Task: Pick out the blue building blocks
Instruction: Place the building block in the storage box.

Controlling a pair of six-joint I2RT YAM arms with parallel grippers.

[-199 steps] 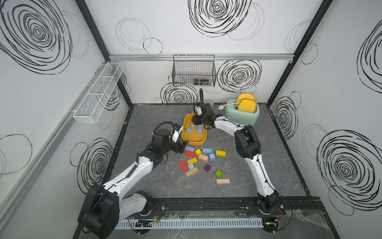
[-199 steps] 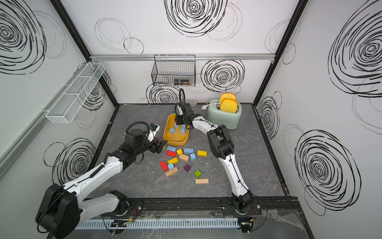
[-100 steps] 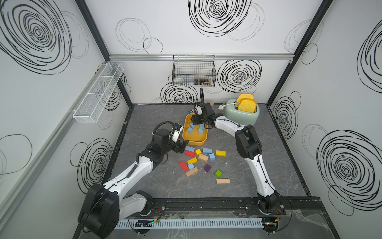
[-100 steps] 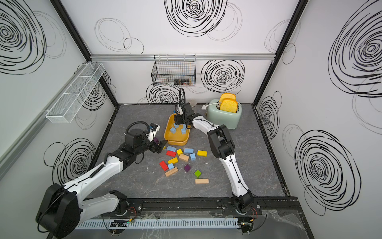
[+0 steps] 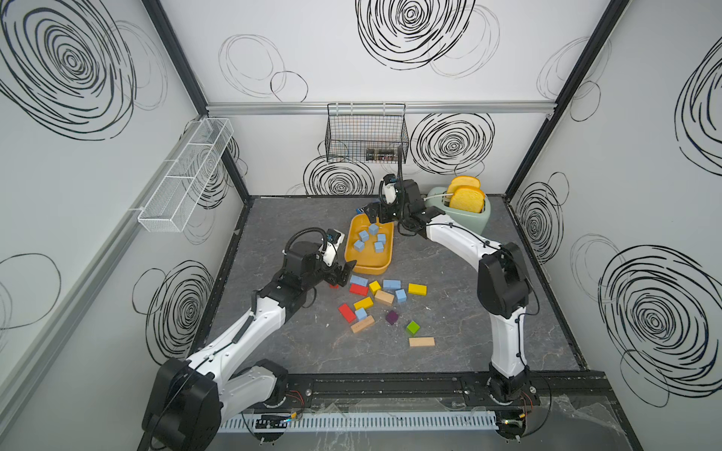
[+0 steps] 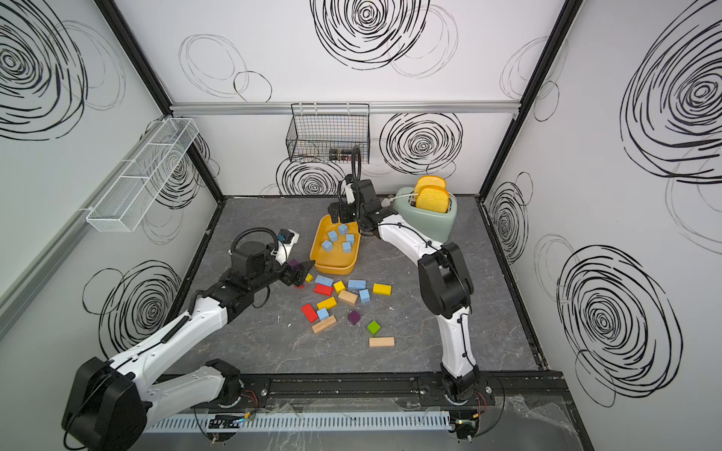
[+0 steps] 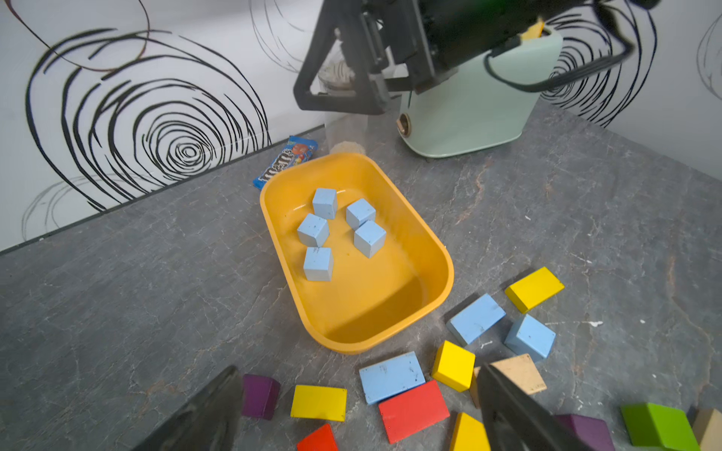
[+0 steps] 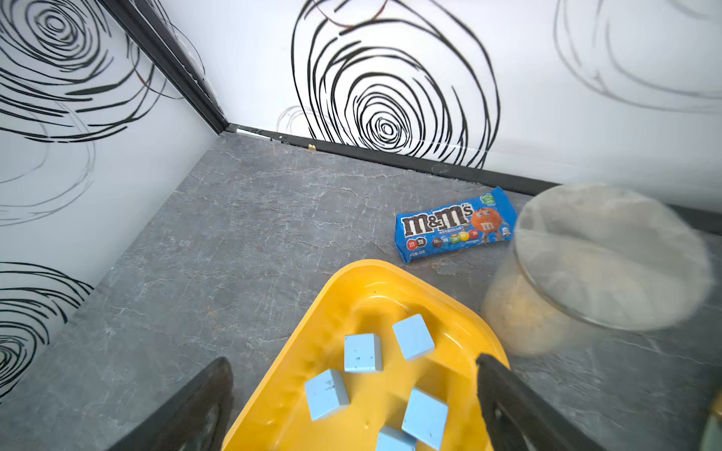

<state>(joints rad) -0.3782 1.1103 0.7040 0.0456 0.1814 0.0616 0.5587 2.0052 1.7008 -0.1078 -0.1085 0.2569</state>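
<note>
Several light-blue cubes [image 7: 318, 263] lie in the yellow tray [image 5: 367, 269], which also shows in the right wrist view as the tray [image 8: 351, 269]. Two blue bricks [image 5: 358, 280] [image 5: 391, 284] and two blue cubes [image 5: 401, 295] [image 5: 360, 313] lie on the table among other coloured blocks. My left gripper [image 5: 344, 275] hangs open and empty just above the far-left edge of the pile, with a blue brick [image 7: 390, 377] in front of it. My right gripper [image 5: 377, 213] stands open and empty over the tray's far end, above the cubes [image 8: 362, 353].
Red [image 5: 358, 289], yellow [image 5: 417, 289], purple [image 5: 391, 317], green [image 5: 412, 328] and wood [image 5: 421, 342] blocks are mixed in. A green toaster [image 5: 469, 218] stands back right. A blue candy packet [image 8: 453, 224] and a lidded jar [image 8: 586, 273] sit behind the tray. A wire basket [image 5: 367, 132] hangs on the back wall.
My right gripper's jaws have spread wide apart above the tray. The left arm has shifted slightly.
</note>
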